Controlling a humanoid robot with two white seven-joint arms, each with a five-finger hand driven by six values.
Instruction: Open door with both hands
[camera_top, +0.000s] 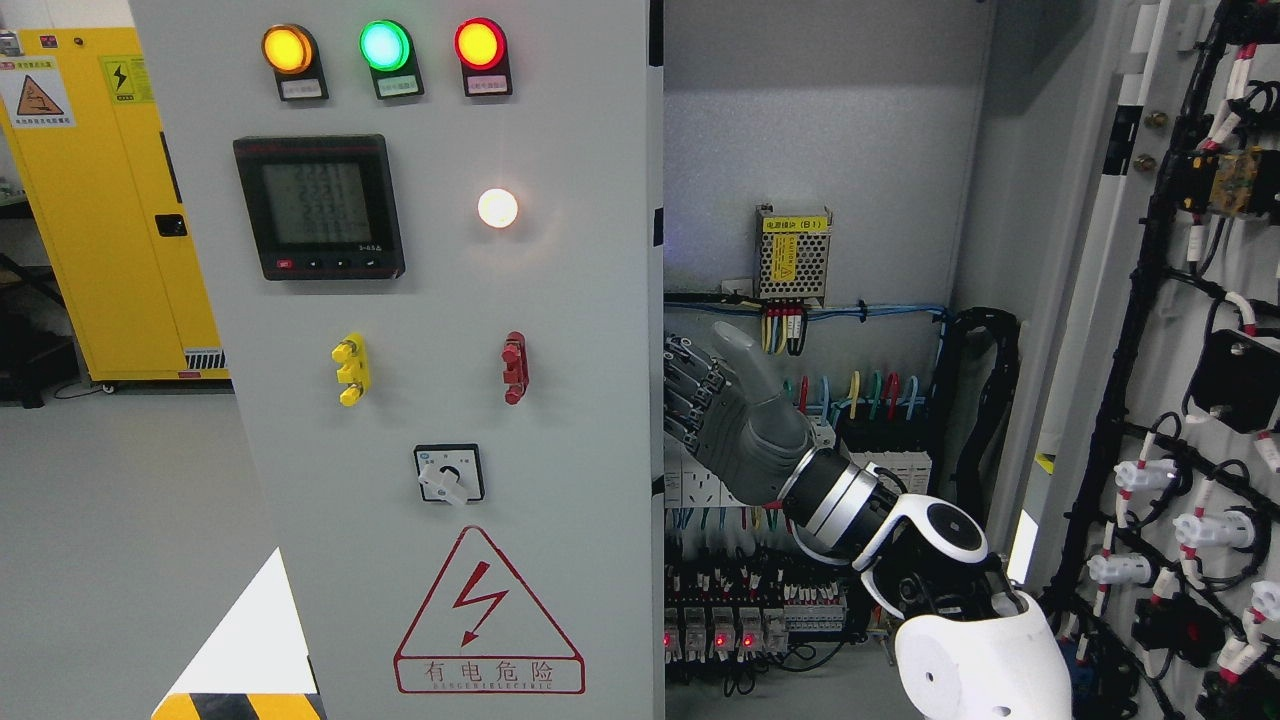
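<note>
Head view: the right hand (705, 400) at the free edge of the grey left door (440, 400).
The fingers (685, 385) curl round that door edge, thumb raised. Left of the hand, the door front carries three lamps (385, 45), a meter (318, 207) and a rotary switch (449, 474). Behind the hand lies the wired cabinet interior (800, 420); far to its right, the right door (1180, 400) stands swung open.

The grey floor (110, 520) holds the tall grey cabinet (440, 400) near us and a yellow cabinet (110, 200) far off on the left.
</note>
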